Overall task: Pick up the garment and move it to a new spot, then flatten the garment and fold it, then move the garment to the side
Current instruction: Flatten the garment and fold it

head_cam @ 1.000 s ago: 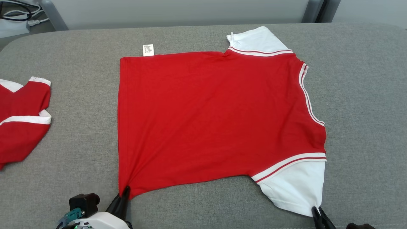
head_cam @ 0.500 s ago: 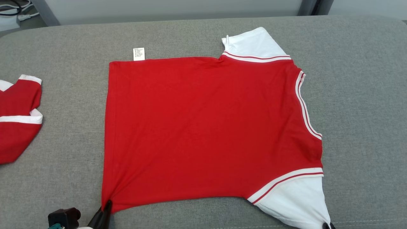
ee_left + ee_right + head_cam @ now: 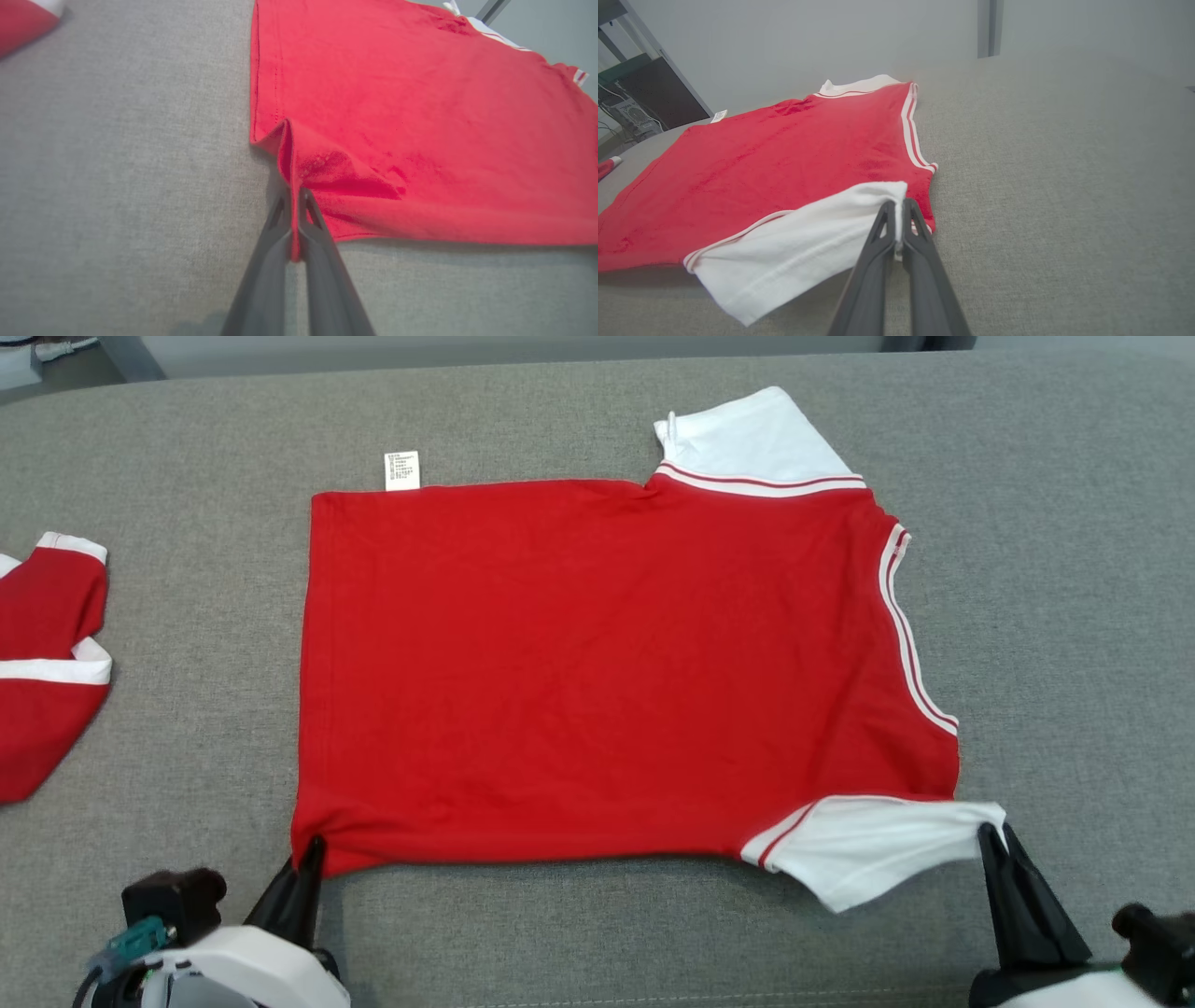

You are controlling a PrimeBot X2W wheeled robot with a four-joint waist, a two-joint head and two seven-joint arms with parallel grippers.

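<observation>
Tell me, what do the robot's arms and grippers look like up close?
The left gripper and right gripper each end in two long, dark fingers that taper to a narrow tip, with slot-like cut-outs along them. Behind each sits a smooth, rounded white wrist shell. The left wrist also carries a black boxy block with a teal connector.

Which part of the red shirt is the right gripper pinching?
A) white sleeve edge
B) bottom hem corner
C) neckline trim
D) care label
A: the right gripper is shut on the edge of the white sleeve of the red shirt, lifting it off the table.
</observation>
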